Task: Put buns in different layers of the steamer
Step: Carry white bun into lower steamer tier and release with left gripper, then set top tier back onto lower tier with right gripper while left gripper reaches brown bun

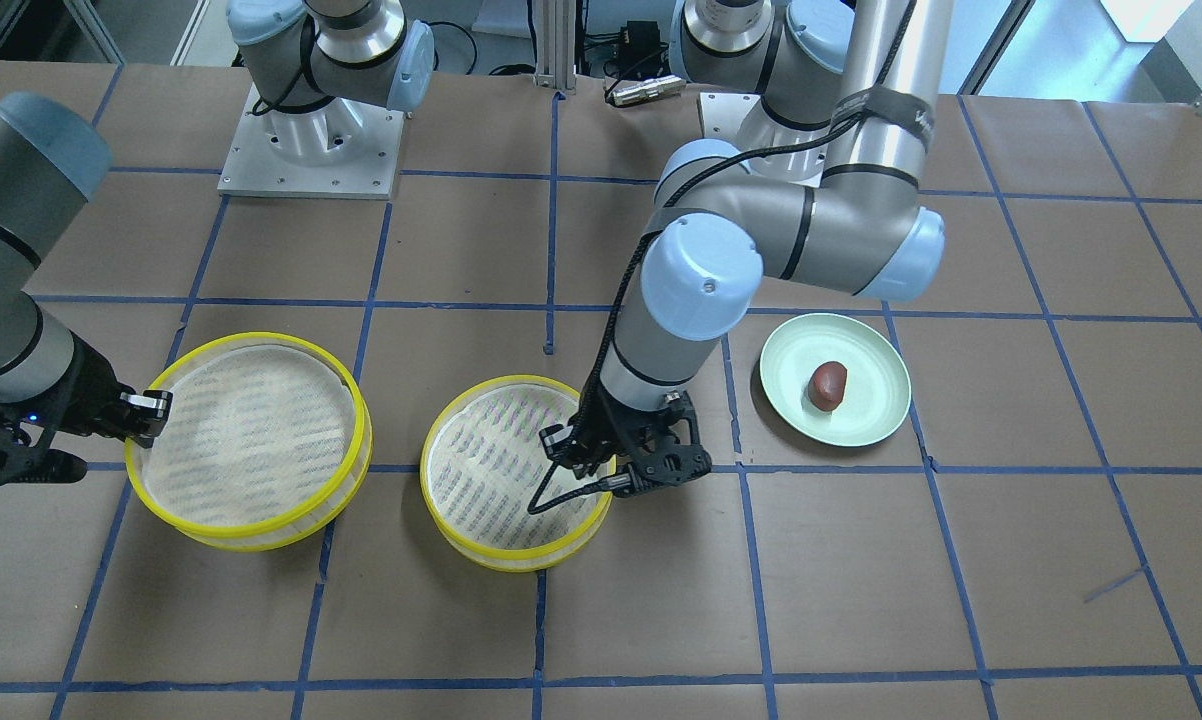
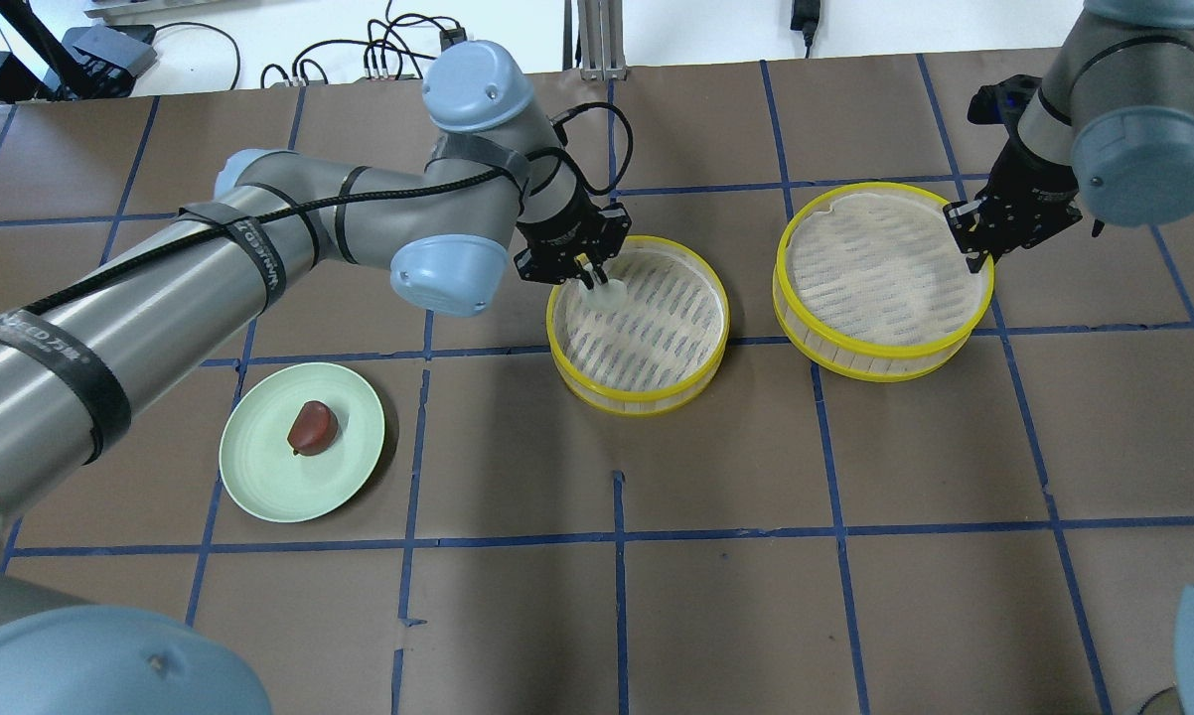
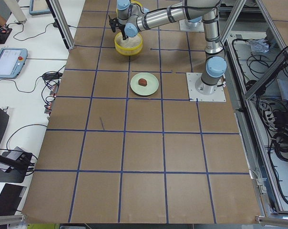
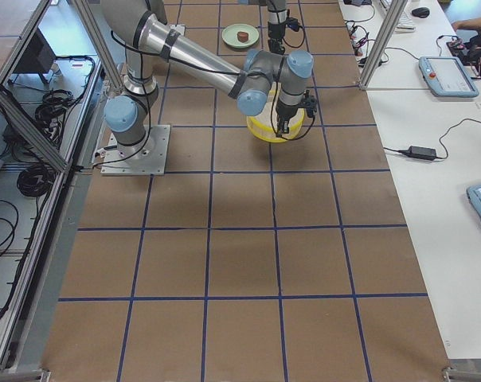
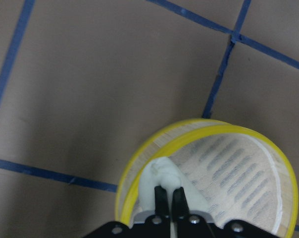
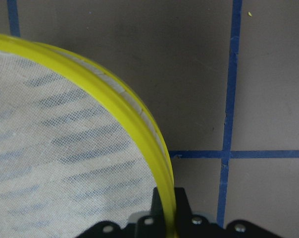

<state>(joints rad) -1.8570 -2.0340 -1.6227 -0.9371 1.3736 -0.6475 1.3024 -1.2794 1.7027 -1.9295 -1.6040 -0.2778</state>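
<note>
From overhead, the left gripper (image 2: 594, 278) is over the first steamer tray (image 2: 662, 333) at centre frame. It pinches the white bun (image 2: 607, 291) at the tray's upper-left rim. To the right, well apart, the second steamer tray (image 2: 880, 273) is held in the air with its right rim clamped by the right gripper (image 2: 971, 253). At lower left the reddish-brown bun (image 2: 312, 427) lies alone on the pale green plate (image 2: 259, 467), on the brown desk (image 2: 756, 596).

From across the desk, the sides are mirrored. The plate is at centre right, the first tray is at centre under the wrist, and the second tray is at left with a gripper on its left edge.

In the two end views the trays and plate are small near the top of the frame, and the grips are too small to read.

The left wrist camera shows its fingers (image 5: 161, 198) nearly closed, squeezing the white bun at the yellow rim. I can't tell whether it touches the mesh.

The right wrist camera shows its fingers (image 6: 181, 206) on either side of the yellow rim, nipping it.
</note>
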